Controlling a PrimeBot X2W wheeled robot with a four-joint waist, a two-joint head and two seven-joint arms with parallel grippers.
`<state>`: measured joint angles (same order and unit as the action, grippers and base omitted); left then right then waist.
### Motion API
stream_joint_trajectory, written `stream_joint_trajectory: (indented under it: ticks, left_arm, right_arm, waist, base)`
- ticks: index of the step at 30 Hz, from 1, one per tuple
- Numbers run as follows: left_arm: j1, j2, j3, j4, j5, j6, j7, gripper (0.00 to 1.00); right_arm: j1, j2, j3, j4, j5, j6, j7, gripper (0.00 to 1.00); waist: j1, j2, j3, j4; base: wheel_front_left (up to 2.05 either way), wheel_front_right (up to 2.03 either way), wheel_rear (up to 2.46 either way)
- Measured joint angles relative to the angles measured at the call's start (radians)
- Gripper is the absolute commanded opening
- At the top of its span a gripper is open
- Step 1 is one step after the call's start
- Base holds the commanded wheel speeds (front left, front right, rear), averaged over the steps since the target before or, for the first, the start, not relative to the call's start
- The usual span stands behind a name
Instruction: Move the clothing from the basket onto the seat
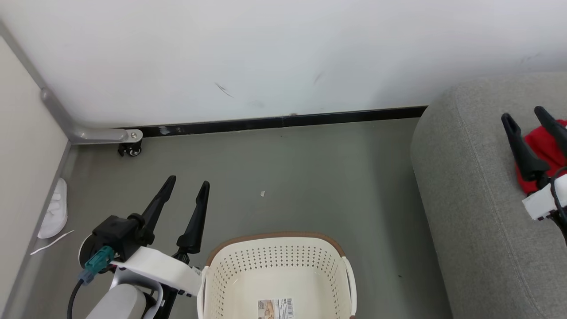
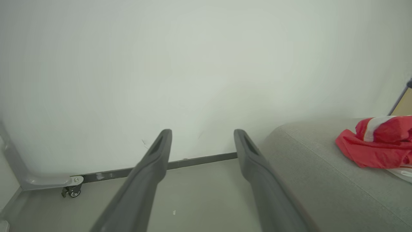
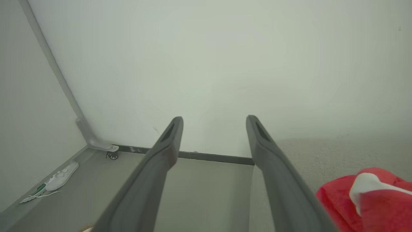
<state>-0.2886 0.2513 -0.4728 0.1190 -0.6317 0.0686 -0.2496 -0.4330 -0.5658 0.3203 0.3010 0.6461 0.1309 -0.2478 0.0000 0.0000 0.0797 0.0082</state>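
The clothing (image 1: pixel 542 148) lies bunched on the seat (image 1: pixel 478 212), a red heap with white parts, just to the right of the right tool (image 1: pixel 523 114). In the right wrist view the heap (image 3: pixel 363 199) sits beside the right-hand finger of that tool (image 3: pixel 215 118). The two fingers stand wide apart with nothing between them, and whether either one touches the fabric cannot be told. Well to that tool's left, the basket (image 1: pixel 274 239) stands on the grey floor (image 1: pixel 310 177) with a printed label (image 1: pixel 275 309) showing on its bottom. The left tool (image 1: pixel 187 181) is just beside the basket's left rim, its fingers also spread and holding nothing. From the left tool (image 2: pixel 202 132), the seat (image 2: pixel 322 180) and the clothing (image 2: pixel 376 145) are off to the right. A white slipper (image 1: pixel 55 212) lies further left of it by the side wall, and a caster wheel (image 1: pixel 132 150) sits ahead of it at the black baseboard (image 1: pixel 283 122).
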Motion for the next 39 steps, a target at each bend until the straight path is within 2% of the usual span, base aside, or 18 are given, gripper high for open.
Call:
stream_joint_trajectory:
  ticks: [16,21,29,39]
  left_arm:
    - [0.119,-0.026,0.123,-0.019,0.027,0.029,0.000,1.00]
    - [0.138,-0.033,0.161,-0.025,0.072,0.035,0.000,1.00]
    - [0.193,-0.064,0.238,-0.032,0.093,0.044,0.000,1.00]
    - [0.243,-0.098,0.286,-0.035,0.125,0.043,0.000,1.00]
  right_arm:
    - [0.174,0.126,-0.050,-0.137,-0.122,0.000,0.000,1.00]
    - [0.228,0.163,-0.054,-0.161,-0.157,0.000,0.000,1.00]
    - [0.323,0.251,-0.109,-0.198,-0.191,0.000,0.000,1.00]
    - [0.392,0.297,-0.078,-0.236,-0.248,0.000,0.000,1.00]
  waist:
    - [0.0000,0.0000,-0.028,0.022]
    - [0.0000,0.0000,-0.029,0.019]
    - [0.0000,0.0000,-0.047,0.023]
    - [0.0000,0.0000,-0.068,0.030]
  base:
    - [0.00,0.00,0.00]
    - [0.00,0.00,0.00]
    - [0.00,0.00,0.00]
    - [0.00,0.00,0.00]
